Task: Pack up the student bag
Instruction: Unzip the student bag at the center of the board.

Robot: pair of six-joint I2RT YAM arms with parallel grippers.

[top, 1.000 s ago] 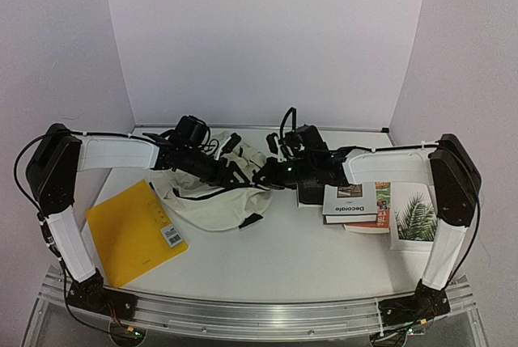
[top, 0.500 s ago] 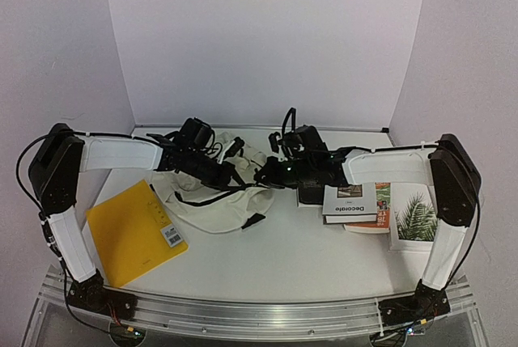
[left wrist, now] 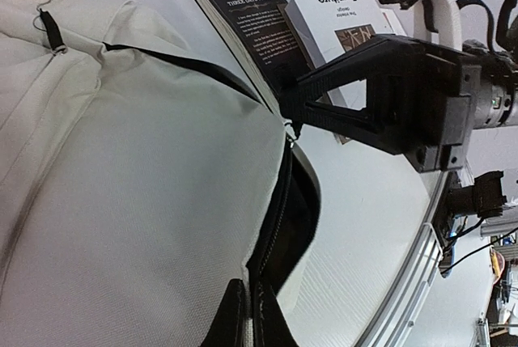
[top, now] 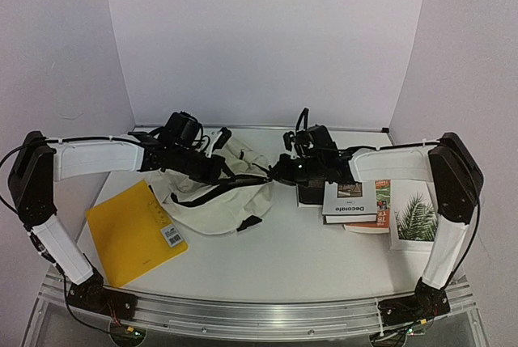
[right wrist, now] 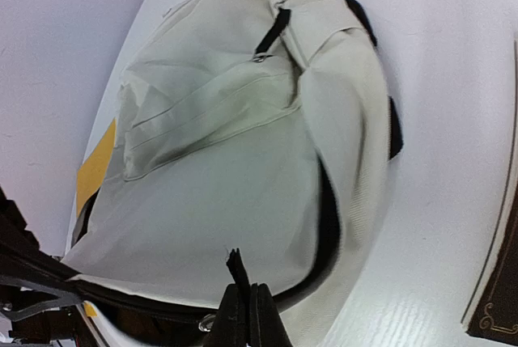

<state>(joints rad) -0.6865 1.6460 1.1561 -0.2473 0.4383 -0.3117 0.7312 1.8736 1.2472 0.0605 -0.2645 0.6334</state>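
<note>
Student bag (top: 206,205): cream, slumped on the surface (top: 299,262) left of centre, between the two arms; its black zipper trim (left wrist: 279,217) is partly parted, showing a dark gap. Left gripper (left wrist: 247,306): jaws clenched on the trim at one end of the opening. Right gripper (right wrist: 243,302): jaws clenched on the zipper tab (right wrist: 235,270) at the other end, so the edge runs taut between them. Likely hazards: the thin tab slipping from the right jaws; or the limp fabric lifting and dragging rather than the mouth widening, since nothing pins the bag down. Yellow folder (top: 129,230) lies near-left; a black book (left wrist: 251,23) and a stack of books (top: 350,201) lie right, the black one just beside the right gripper, crowding its path.
</note>
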